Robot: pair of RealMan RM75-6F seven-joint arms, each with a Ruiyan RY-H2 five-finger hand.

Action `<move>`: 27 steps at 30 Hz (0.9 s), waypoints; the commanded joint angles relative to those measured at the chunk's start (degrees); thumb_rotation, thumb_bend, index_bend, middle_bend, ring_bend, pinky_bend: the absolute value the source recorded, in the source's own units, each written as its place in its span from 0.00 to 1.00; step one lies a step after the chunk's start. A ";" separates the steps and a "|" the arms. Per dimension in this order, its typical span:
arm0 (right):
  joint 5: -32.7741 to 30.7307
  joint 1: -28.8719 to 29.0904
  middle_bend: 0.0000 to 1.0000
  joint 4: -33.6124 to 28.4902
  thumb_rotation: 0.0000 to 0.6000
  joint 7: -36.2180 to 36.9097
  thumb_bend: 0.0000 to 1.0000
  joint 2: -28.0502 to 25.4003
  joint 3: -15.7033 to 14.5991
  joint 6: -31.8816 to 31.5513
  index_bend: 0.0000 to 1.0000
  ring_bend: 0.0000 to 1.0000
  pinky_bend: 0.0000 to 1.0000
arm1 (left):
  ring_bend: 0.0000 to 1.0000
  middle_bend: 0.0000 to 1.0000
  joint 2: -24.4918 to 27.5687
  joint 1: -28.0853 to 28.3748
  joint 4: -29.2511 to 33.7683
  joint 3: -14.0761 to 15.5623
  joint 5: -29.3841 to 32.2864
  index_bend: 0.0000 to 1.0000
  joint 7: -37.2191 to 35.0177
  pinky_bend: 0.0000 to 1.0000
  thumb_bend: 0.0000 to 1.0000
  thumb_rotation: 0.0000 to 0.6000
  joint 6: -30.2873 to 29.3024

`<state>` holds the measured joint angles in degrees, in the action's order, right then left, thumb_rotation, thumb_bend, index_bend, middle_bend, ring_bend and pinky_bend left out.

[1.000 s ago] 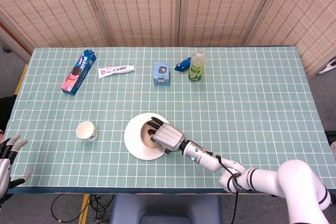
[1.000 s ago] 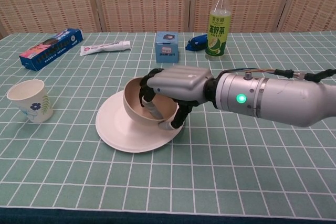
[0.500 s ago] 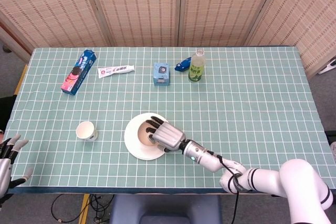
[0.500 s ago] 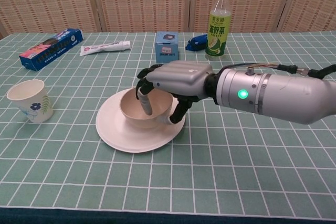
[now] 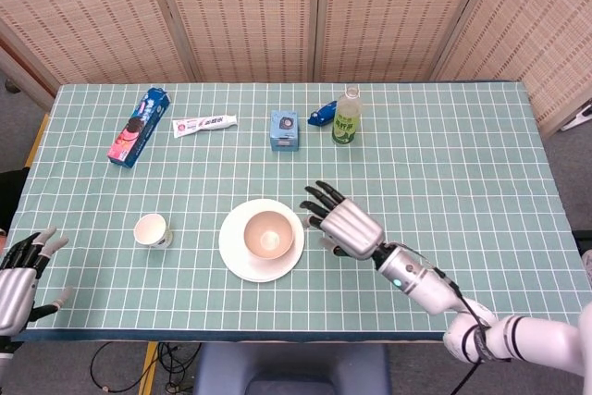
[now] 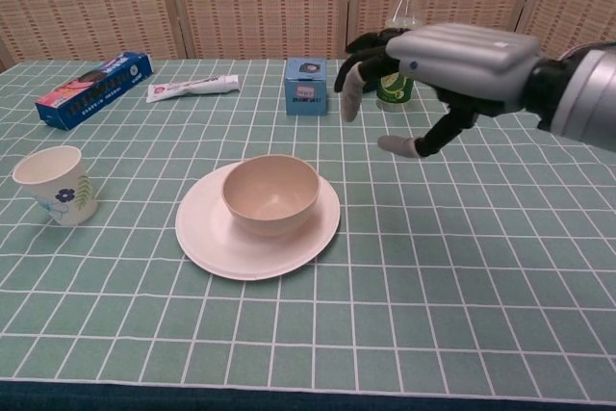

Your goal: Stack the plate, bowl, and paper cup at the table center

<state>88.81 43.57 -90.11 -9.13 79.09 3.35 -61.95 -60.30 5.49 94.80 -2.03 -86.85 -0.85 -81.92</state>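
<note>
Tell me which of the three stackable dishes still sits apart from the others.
The paper cup: it stands alone left of the plate, while the bowl already rests on that plate.

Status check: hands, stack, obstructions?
Right hand open, raised. Left hand open at table edge. Beige bowl on white plate; paper cup unstacked, path clear.

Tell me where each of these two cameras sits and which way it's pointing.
Head view: high above the near edge, looking steeply down on the whole green gridded table; shows the right hand with its forearm, and the left hand at the lower left corner.
Chest view: well above the table, looking down at a slant toward the woven screens; shows only the right hand, open above the table.
Shared: the beige bowl sitting in the white round plate, and the floral paper cup.
</note>
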 commanded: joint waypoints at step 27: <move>2.16 -24.66 0.21 -11.16 1.00 -1.82 0.35 -20.03 -2.82 -25.94 0.35 0.02 0.10 | 0.07 0.03 -2.20 23.75 -5.69 -2.63 -0.92 0.12 -1.07 0.22 0.26 1.00 29.22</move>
<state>90.90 18.98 -101.22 -11.02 59.14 0.51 -87.87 -62.46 26.88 89.32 -4.24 -89.37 -2.63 -55.60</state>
